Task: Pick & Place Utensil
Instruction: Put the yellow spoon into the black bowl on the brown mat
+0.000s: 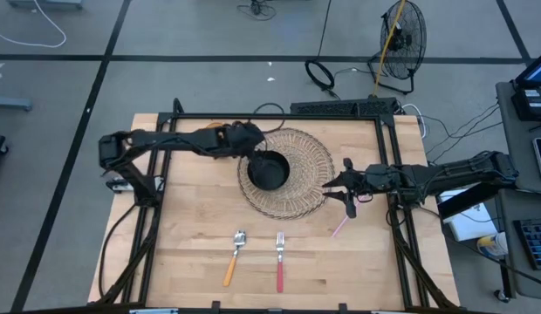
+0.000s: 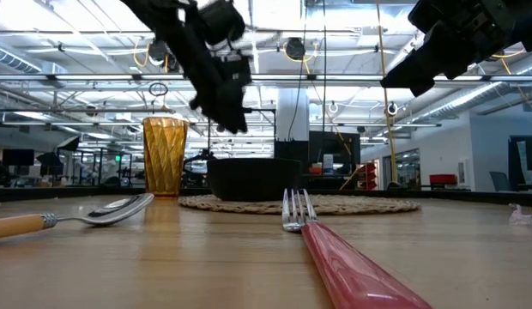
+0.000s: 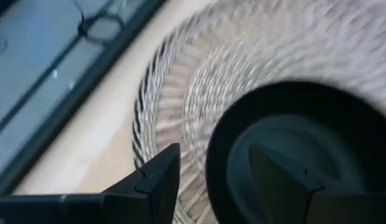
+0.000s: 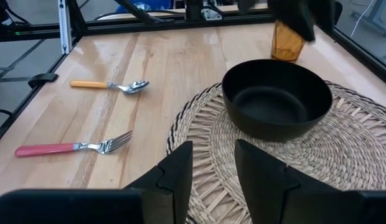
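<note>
From above, the left gripper hangs over the far-left rim of the black round bowl, which sits on the round woven straw mat on the wooden bench. The right gripper hovers at the mat's right edge. The spoon with the orange handle and the fork with the red handle lie side by side near the front edge, well apart from both grippers. A pale pink stick lies just in front of the right gripper.

At bench level, the fork and spoon lie flat in front of the bowl; an amber faceted tumbler stands left of the bowl.

The left wrist camera shows its fingers parted, empty, one over the mat, one over the bowl.

The right wrist camera shows its fingers slightly parted, holding nothing, above the mat, with the fork and spoon lying off beyond.
</note>
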